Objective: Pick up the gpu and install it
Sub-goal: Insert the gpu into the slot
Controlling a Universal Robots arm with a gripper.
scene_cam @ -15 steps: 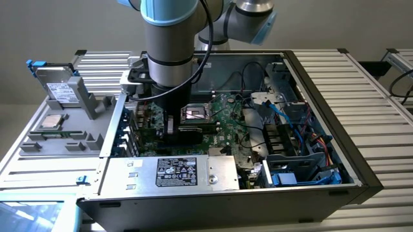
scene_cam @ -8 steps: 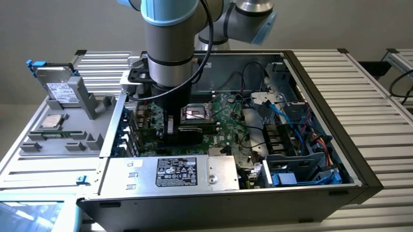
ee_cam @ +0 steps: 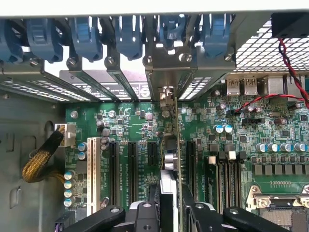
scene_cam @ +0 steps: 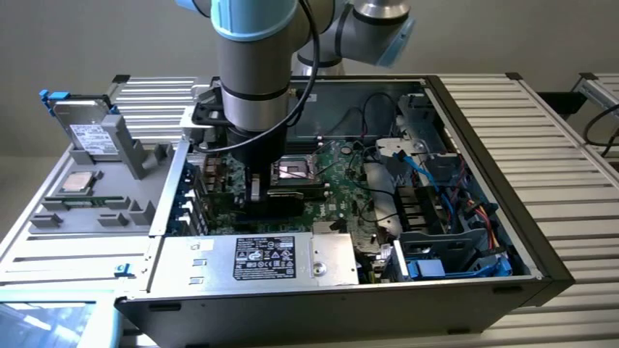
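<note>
GPU [ee_cam: 170, 159] standing edge-on over the motherboard [ee_cam: 140, 125], its silver bracket up at the case's [scene_cam: 541, 239] rear slot openings, and the gripper [ee_cam: 166, 205] clamps it from above, fingers [ee_cam: 145, 212] tight on the card.

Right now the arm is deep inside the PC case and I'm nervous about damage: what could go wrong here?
1. The gpu, held edge-on by the gripper, stands over the motherboard. If it isn't lined up with a slot, pressing could strain the card or the board.
2. Its end bracket sits tight among the rear slot covers and could catch there.
3. The red-black wires run loose nearby and could snag the arm.
</note>
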